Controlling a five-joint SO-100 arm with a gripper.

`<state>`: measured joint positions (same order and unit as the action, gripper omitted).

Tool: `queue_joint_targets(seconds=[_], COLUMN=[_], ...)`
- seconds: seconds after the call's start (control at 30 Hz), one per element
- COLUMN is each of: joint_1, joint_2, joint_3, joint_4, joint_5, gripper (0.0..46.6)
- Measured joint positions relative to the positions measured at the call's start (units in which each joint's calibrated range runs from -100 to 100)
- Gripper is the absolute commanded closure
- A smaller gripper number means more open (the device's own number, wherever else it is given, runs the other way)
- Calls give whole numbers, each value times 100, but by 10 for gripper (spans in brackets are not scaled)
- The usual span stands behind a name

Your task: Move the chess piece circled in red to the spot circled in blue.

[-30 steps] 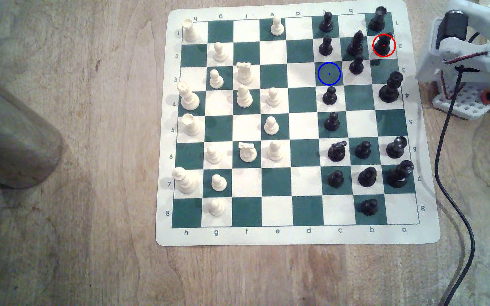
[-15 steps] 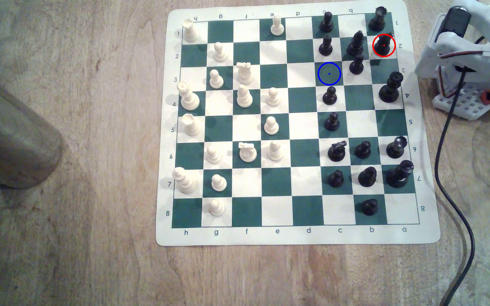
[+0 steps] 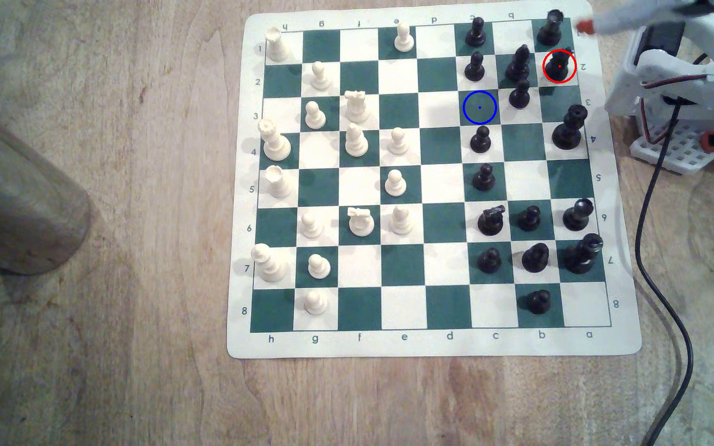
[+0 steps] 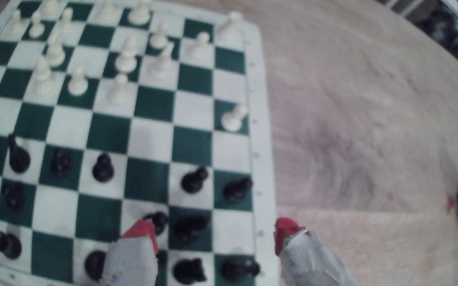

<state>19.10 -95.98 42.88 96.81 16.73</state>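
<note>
One black knight (image 3: 559,66), red-ringed, upright.

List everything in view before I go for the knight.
Chess mat: one, green-white, on the wooden table.
Circled knight: one, black, red-ringed square.
Blue-ringed square: one, dark green, unoccupied.
Other black pieces: fifteen, exterior view's right columns.
White pieces: sixteen, exterior view's left half.
Metal cylinder: one, grey, exterior view's left edge.
Cable: one, black, right of mat.
Gripper: one, red-tipped, open, above the mat's corner.
</note>
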Motion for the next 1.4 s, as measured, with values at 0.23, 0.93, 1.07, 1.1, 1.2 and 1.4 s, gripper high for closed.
queue_joint_targets(seconds=[0.23,0.93,1.07,1.1,1.2,1.4], joint_1=[760,789,723,737,782,833], joint_2=[670,3201,2991,3000,3016,3025], joint_3=[81,1672,2223,2250,2359,2621], joint_4=[183,-693,-972,-988,-1060,-1363], joint_5=[698,332,293,293,293,298], gripper=[313,294,292,292,293,297])
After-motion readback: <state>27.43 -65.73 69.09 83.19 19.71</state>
